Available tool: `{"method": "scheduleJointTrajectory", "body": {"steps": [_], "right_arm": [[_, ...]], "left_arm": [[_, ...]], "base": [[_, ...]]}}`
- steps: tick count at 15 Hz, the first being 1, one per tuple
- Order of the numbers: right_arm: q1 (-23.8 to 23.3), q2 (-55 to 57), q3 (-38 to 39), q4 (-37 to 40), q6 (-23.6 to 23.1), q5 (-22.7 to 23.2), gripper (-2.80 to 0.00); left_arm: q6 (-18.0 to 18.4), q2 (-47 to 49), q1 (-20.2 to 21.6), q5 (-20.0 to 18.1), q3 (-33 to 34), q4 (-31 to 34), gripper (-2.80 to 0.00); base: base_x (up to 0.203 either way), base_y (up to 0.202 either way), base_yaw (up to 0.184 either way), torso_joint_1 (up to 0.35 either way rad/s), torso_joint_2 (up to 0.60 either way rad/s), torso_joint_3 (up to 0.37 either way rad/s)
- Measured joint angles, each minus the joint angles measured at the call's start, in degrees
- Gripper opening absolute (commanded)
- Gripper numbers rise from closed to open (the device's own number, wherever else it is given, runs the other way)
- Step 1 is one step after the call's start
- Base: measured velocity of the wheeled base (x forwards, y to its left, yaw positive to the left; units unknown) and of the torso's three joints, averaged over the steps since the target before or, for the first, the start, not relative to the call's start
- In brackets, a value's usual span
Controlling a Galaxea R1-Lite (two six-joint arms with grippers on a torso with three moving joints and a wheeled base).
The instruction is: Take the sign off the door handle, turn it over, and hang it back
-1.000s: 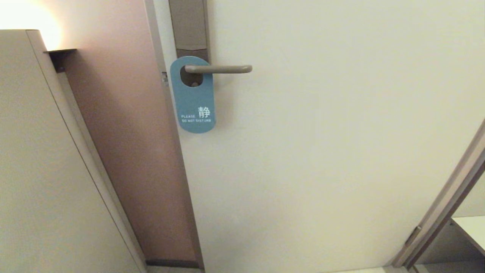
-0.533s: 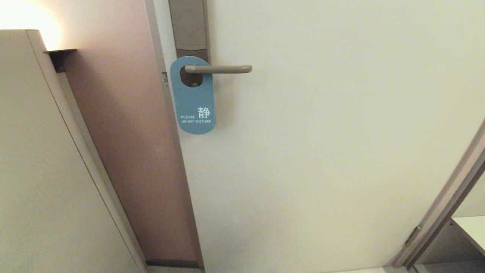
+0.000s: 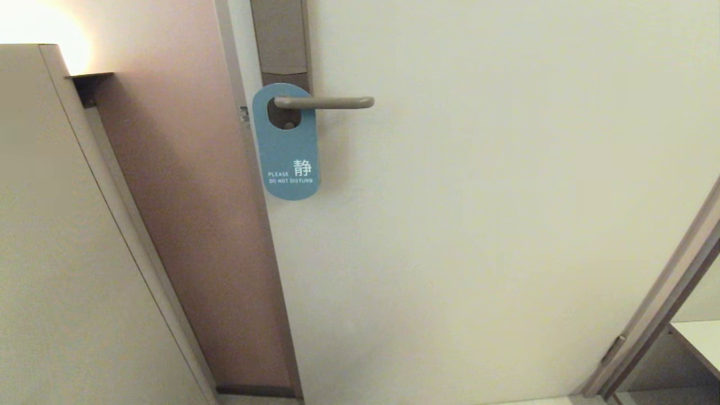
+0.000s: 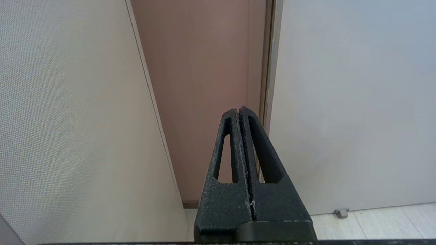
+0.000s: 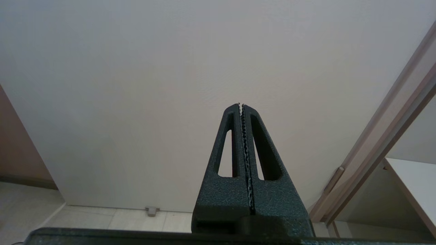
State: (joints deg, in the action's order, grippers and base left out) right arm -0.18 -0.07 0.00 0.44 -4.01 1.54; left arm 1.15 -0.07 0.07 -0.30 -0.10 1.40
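Note:
The blue sign [image 3: 288,152], lettered "PLEASE DO NOT DISTURB" in white, hangs by its oval hole on the door handle [image 3: 326,102], a slim beige-grey lever on a tall brownish plate [image 3: 281,39]. Neither arm shows in the head view. My left gripper [image 4: 239,109] is shut and empty, low down, pointing at the door's edge and the brown wall strip. My right gripper [image 5: 241,105] is shut and empty too, low in front of the plain door face. Neither wrist view shows the sign or the handle.
The cream door [image 3: 478,214] fills the middle. A brown wall strip [image 3: 185,197] and a beige panel [image 3: 56,253] stand to its left. A door frame [image 3: 664,298] and a white shelf [image 3: 700,337] lie at the lower right. A small door stop [image 5: 152,211] sits on the tiled floor.
The sign's lower end sits very slightly lower in the head view than one second ago. Nothing else has moved.

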Motion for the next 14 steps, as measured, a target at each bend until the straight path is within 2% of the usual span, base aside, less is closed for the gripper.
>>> {"method": "scheduleJointTrajectory", "body": {"steps": [14], "right_arm": [[0.0,0.0,0.0,-0.01,0.02,0.02,-2.8]], "left_arm": [[-0.02,0.0,-0.02,-0.01,0.0,0.0,-2.8]], "base": [[0.0,0.0,0.0,0.0,0.0,0.0]]}}
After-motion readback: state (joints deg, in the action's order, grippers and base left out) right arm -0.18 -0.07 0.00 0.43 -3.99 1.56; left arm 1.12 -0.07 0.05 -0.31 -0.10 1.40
